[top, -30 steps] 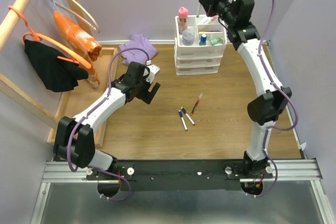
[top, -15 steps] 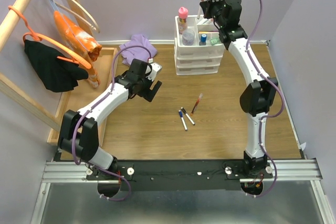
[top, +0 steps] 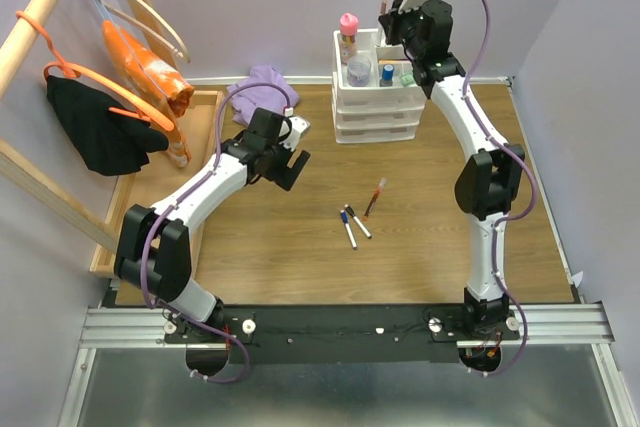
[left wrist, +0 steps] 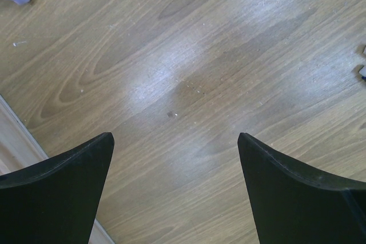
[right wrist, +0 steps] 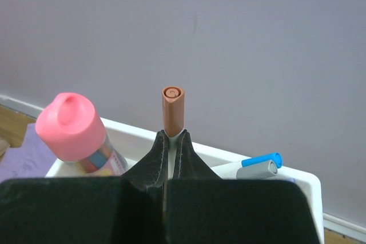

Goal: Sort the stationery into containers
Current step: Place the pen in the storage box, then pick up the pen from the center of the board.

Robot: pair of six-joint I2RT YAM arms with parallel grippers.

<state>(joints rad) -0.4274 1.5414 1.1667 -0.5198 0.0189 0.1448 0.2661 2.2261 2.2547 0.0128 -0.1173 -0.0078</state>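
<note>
Far to the left, at the back of the surface (top: 300, 267), lies a purple cloth (top: 265, 87). Just in front of it is the left gripper (top: 287, 161). Its two fingers (left wrist: 57, 187) are spread wide apart. It holds nothing and touches nothing. It hangs over bare wood.

In the middle of the surface lie three thin markers (top: 357, 217). Two with dark caps lie close side by side. A reddish one lies just to their right. They are well apart from both grippers.

Behind them stands the white drawer unit (top: 372, 112) with an open tray (top: 338, 65) on top. At the tray's back left the glue bottle (top: 348, 35) stands upright with its pink cap on. Just in front of it sits the grey jar (top: 358, 71). To the right of the jar are a blue-capped pen (top: 387, 73) and a mint highlighter (top: 409, 76).

The right gripper (top: 392, 9) is up above the back of the tray. Its fingers are pressed together, pinching a brown-capped marker (right wrist: 172, 107). The brown cap pokes out past the fingertips.
</note>
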